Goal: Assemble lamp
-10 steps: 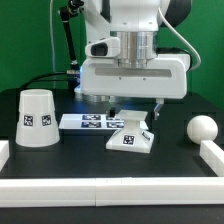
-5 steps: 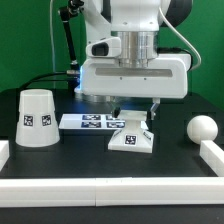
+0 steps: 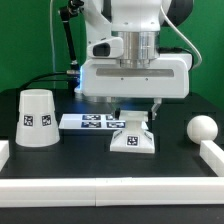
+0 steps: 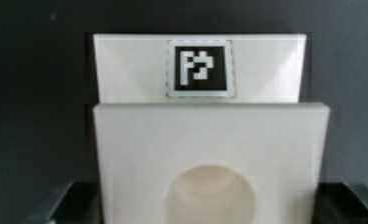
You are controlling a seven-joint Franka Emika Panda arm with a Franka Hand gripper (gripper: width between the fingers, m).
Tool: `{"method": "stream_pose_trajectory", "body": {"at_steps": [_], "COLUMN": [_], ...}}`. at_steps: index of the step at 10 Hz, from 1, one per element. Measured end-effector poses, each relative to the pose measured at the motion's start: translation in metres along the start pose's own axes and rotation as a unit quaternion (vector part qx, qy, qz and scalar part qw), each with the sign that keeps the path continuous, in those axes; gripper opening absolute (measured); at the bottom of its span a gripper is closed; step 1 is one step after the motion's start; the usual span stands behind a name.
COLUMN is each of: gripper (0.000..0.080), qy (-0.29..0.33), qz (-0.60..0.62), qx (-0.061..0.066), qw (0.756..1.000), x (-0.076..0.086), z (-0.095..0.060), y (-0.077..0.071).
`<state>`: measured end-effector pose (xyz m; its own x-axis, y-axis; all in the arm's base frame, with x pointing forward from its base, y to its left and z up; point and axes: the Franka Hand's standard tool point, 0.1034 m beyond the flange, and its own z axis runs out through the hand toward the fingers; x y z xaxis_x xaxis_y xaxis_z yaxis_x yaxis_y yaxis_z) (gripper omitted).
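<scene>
Gripper (image 3: 134,113) astride base (image 3: 133,140) (jaws apart)

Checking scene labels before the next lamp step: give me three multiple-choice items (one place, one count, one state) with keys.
1. Where is the white round-headed plastic bulb?
A) on top of the white low square plastic base
B) on the black table, to the exterior view's right of the base
C) inside the white truncated-cone plastic shade

2. How many white lamp parts stand apart on the table?
A) one
B) two
C) three

3. How does the shade stand?
A) upright, wide end down
B) on its side
C) upside down on the base

Answers:
1 B: the bulb lies alone on that side of the base.
2 C: shade, base and bulb are all separate.
3 A: its narrow end is up.
</scene>
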<state>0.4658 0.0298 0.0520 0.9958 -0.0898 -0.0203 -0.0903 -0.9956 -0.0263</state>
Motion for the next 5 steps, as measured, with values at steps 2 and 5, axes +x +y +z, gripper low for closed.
{"method": "stream_pose_trajectory", "body": {"at_steps": [2,5], "gripper": [0.0535,0.0536], "qy": [0.008,0.027], "qz": [-0.033,-0.059], "qx": [0.002,0.006], "qw": [0.999,0.998], "x": [0.026,0.07], "z": [-0.001,-0.001], "y": [-0.009,-0.032]}}
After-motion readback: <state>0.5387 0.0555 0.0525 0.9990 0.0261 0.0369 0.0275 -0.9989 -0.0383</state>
